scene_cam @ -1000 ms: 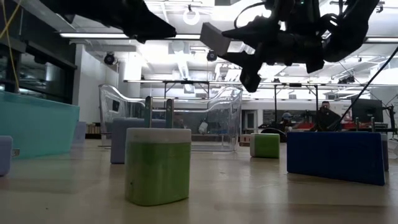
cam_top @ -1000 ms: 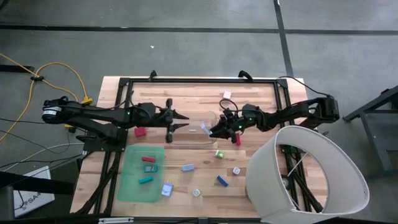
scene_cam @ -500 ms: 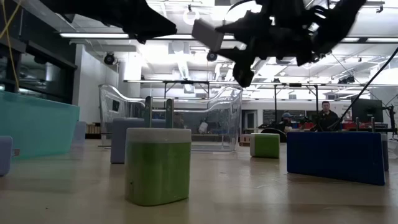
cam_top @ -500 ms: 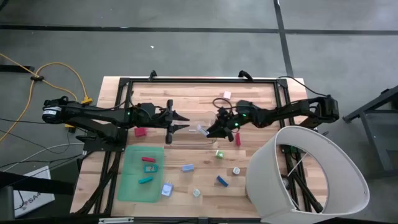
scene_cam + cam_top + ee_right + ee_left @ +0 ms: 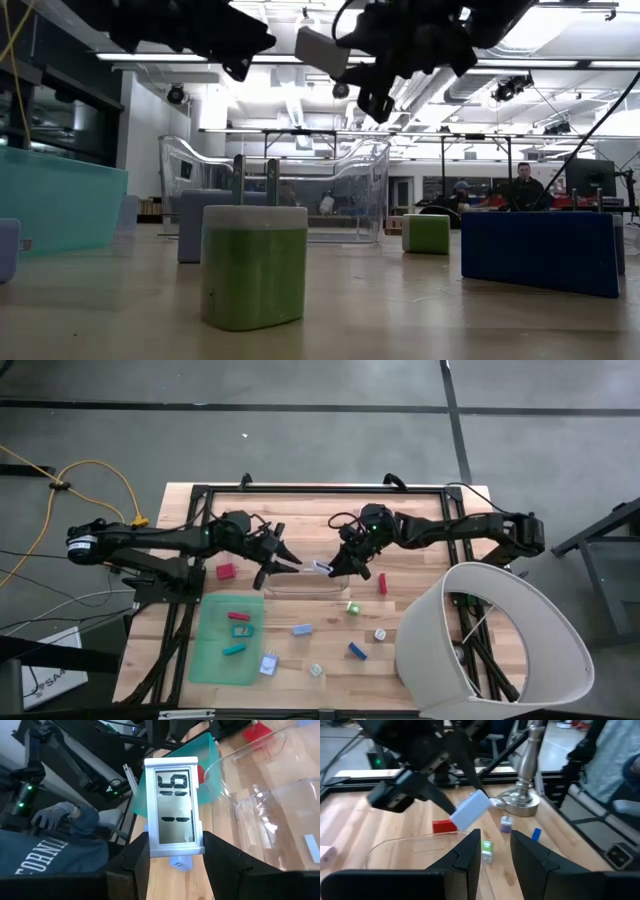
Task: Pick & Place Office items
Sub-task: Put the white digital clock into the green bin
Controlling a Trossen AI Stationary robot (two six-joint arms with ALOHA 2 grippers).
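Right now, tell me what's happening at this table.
The right gripper holds a small flat item with a digital display in the air above the clear bin. The left gripper hangs open just across from it, holding nothing. Other small office items lie on the table and the green mat.

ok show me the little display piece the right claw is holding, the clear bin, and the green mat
display piece (image 5: 173, 807), right wrist view, middle of its grey screen
clear bin (image 5: 365, 190), low view, its right end wall
green mat (image 5: 212, 650), high view, a bare patch near its left edge
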